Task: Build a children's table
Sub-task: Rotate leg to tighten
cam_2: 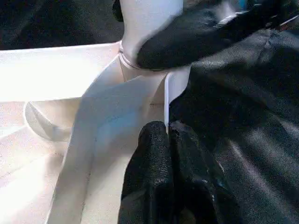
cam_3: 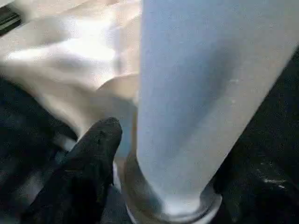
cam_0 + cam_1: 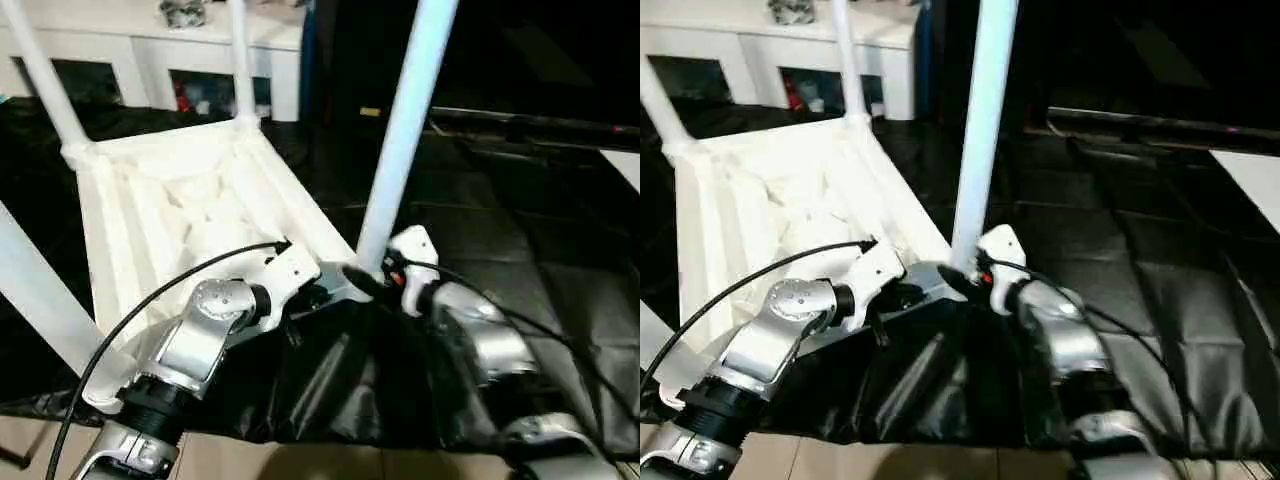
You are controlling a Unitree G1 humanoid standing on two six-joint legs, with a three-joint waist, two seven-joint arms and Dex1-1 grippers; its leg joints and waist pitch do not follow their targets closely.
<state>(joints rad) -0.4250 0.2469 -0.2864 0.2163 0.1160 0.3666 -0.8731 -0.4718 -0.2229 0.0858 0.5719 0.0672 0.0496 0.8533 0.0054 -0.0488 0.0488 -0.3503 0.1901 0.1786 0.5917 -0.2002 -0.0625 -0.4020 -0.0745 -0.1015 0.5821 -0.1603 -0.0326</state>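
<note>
Both silver forearms are reaching forward and angling inward, wrists nearly meeting. The left pincer is pressing its two black fingers tightly together, while the right pincer is holding its fingers apart.

a white ribbed tabletop with pale white tube legs lies on a glossy black sheet. silver forearms end in white wrist housings and black fingers; a white cabinet stands behind.
</note>
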